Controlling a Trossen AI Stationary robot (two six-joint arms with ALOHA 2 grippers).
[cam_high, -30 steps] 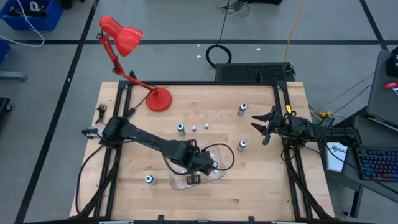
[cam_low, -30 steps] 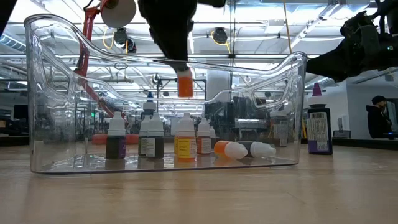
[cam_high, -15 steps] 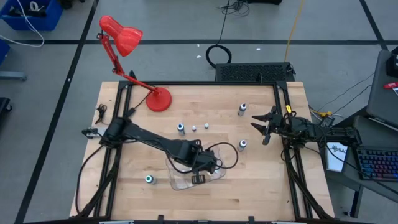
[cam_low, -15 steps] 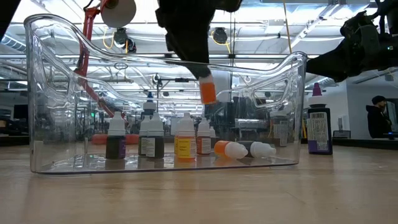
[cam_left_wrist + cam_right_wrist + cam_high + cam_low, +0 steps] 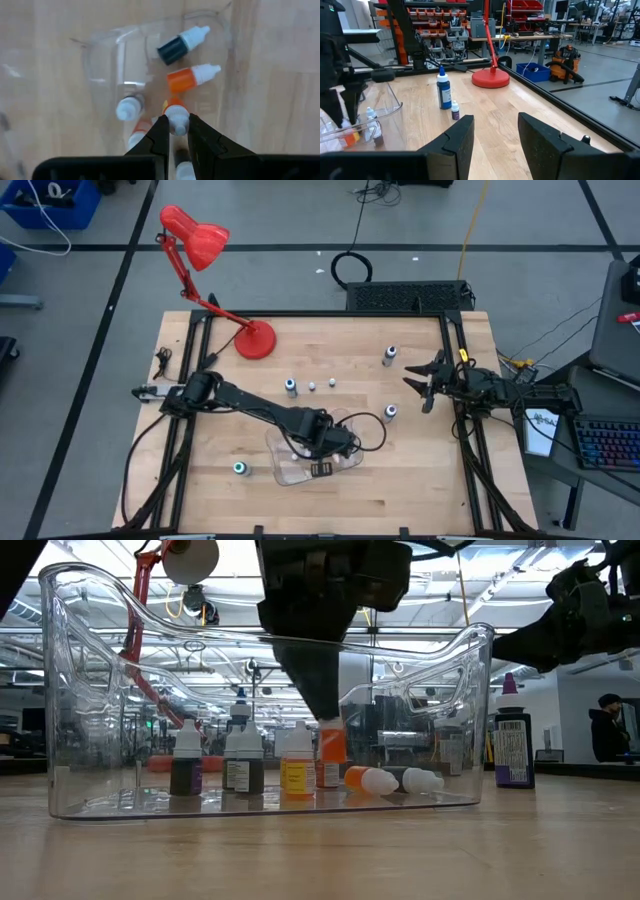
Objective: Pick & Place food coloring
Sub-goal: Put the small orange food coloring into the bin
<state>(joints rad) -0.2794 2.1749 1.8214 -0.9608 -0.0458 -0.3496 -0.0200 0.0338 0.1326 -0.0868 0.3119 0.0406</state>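
My left gripper reaches down into the clear plastic tray at the table's near middle, shut on an orange food coloring bottle. Several more small bottles are in the tray: some stand, while an orange one and a dark one lie on their sides. Other bottles stand loose on the table. My right gripper waits open over the table's right edge, touching nothing. My left gripper pinches the orange bottle by its white cap between the two fingers, coming from above and pointing down. The bottle hangs upright below the fingertips, its orange body low among the standing bottles; whether its base touches the tray floor I cannot tell.
A red desk lamp stands at the far left of the table. A taller bottle stands far right, and a purple-labelled one just right of the tray. Bare wood lies around the tray on the near side.
My left gripper has come down into the tray and shifted slightly toward the table's right, still shut on the orange bottle. The bottle has gone from near the tray's rim height down to the level of the standing bottles.
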